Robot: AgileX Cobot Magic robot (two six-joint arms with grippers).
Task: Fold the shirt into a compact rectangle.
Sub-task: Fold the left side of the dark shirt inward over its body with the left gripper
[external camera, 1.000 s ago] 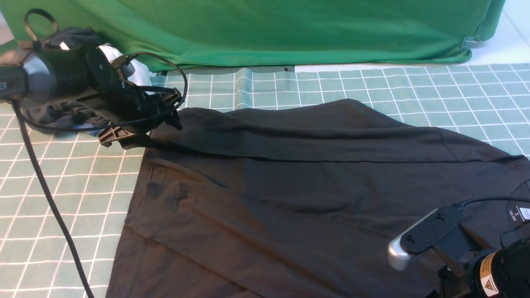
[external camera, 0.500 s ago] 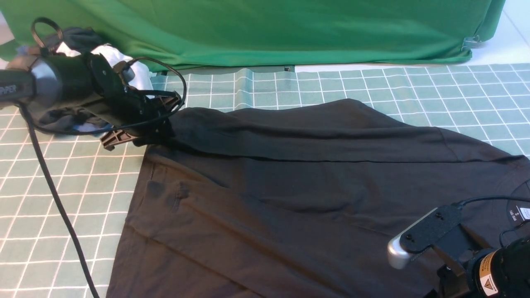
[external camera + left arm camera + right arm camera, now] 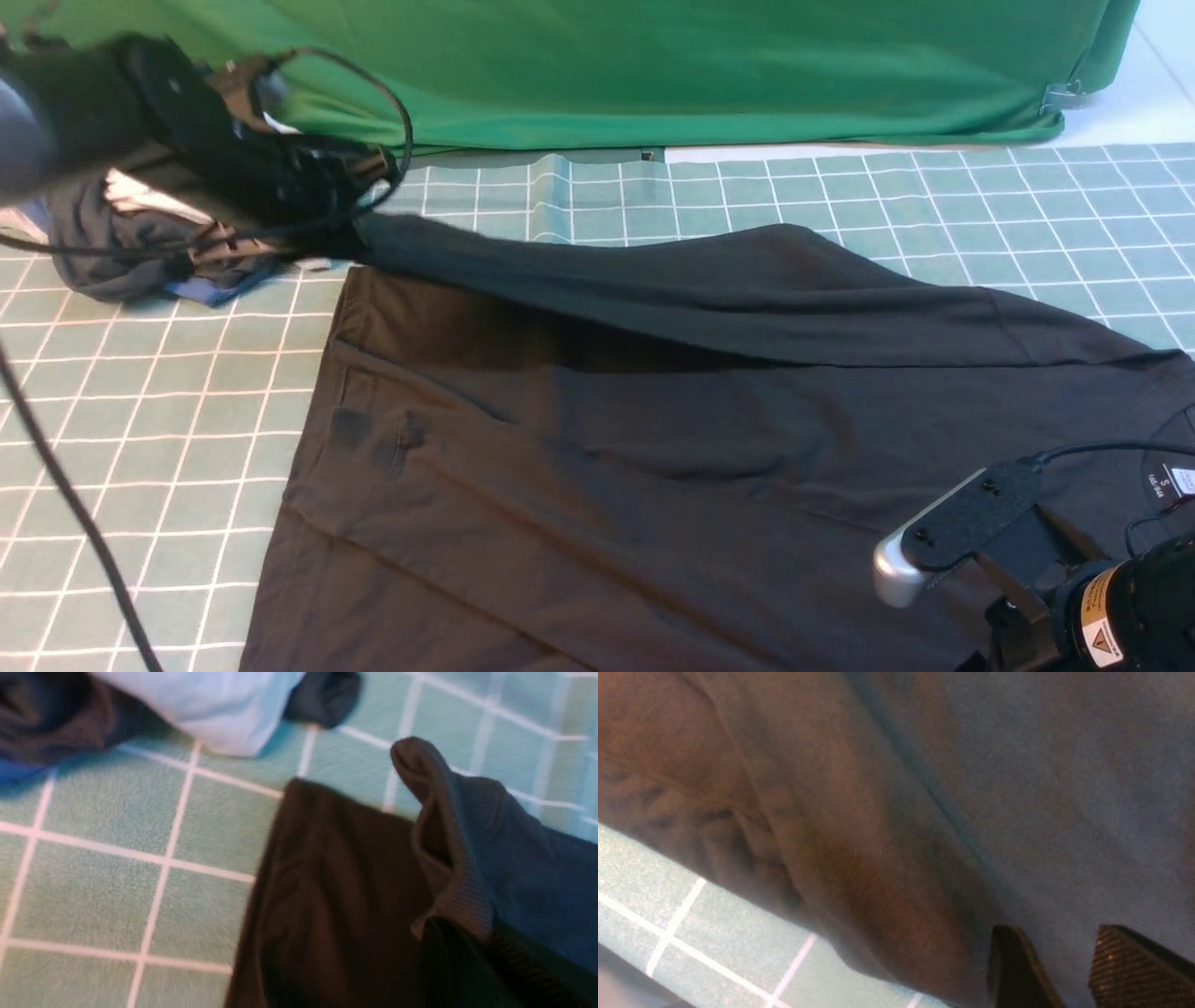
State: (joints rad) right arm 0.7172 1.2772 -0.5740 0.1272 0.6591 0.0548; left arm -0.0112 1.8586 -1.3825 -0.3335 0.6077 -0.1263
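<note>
The right claw (image 3: 1052, 940), fingers apart, sits over the black shirt (image 3: 653, 448), which lies spread and softly creased beneath it. Farther off, the left claw (image 3: 341, 219) is clamped on the ribbed cuff (image 3: 448, 858), and the sleeve (image 3: 653, 280) stretches taut toward it.

The shirt (image 3: 653, 448) spreads across the bench (image 3: 168, 392); its sleeve (image 3: 653, 280) runs back-left to the left end effector (image 3: 345, 201), above a garment bundle (image 3: 121, 257) at the far left.
</note>
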